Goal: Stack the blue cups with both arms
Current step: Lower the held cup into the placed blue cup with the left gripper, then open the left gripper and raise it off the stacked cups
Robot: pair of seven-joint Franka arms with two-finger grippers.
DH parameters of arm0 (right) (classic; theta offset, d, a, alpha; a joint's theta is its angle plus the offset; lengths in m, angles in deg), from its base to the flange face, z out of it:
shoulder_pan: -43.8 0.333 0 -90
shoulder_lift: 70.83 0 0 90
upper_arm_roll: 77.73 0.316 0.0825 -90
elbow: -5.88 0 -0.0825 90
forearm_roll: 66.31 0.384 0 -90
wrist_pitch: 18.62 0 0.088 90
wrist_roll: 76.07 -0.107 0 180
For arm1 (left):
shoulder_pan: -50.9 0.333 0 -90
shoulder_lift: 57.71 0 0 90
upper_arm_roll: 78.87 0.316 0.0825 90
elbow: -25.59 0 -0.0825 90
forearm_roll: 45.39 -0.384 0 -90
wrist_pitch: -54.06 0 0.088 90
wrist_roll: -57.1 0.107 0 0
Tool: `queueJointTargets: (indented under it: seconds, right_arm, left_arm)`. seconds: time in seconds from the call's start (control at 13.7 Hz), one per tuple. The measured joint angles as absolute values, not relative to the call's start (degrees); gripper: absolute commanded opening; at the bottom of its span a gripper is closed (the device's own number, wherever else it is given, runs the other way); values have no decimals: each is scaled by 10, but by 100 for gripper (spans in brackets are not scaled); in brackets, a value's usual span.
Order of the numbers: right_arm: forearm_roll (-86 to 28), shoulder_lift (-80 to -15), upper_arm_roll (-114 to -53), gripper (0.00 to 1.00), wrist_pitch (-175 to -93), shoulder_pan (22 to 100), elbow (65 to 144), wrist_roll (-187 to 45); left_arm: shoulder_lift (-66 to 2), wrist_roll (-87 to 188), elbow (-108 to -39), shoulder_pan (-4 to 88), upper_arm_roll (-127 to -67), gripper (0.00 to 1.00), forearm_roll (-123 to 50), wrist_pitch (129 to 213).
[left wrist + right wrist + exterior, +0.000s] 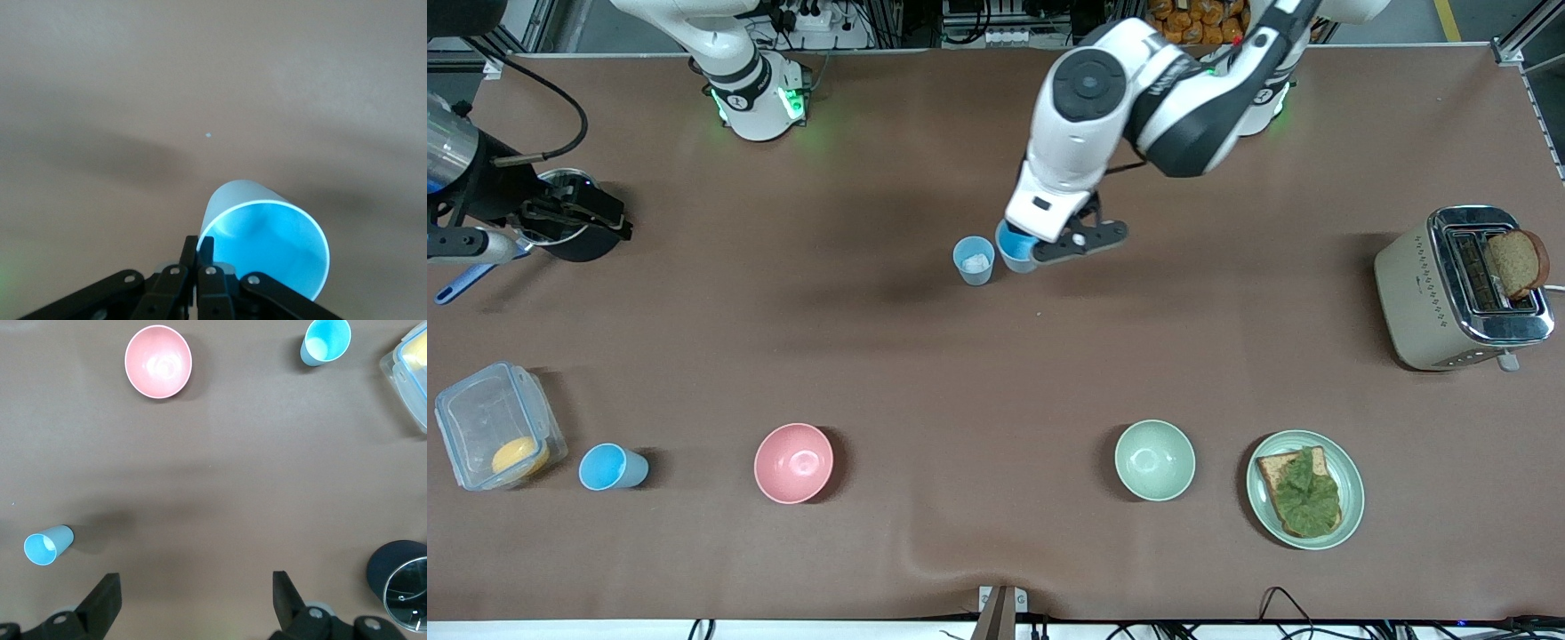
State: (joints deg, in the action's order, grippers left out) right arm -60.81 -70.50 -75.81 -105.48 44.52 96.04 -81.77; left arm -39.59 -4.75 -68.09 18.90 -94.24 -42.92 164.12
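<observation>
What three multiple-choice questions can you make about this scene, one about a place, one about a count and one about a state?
1. Where does the free blue cup near the front camera stand?
A. Between the clear container and the pink bowl
B. On the toaster
C. Inside the pale green bowl

2. How many blue cups are in the front view?
A. One
B. Three
C. Five

3. What is the state of the left end effector?
A. Open over the toaster
B. Shut on the rim of a held blue cup
C. Holding the pink bowl

Answers:
1. A, it stands between those two.
2. B: the held one, the standing blue cup beside it, and the free one.
3. B, the left wrist view shows its fingers pinched on the rim.
</observation>
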Motion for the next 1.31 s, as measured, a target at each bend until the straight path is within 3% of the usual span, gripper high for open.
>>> queueJointTargets:
  seconds: [0.58,1.24,1.31]
  right_arm:
    - [-608,-701,-756,100,-1066,445,963,-815]
    - [-618,-701,-757,100,-1079,441,963,-814]
    - [-618,-700,-757,100,-1083,441,963,-814]
  left_arm:
    - [-336,-148,-683,123,-941,0,-441,1716]
    - [-273,-172,-685,96,-941,1,-466,1742]
    - [-270,-172,-686,96,-941,38,-466,1743]
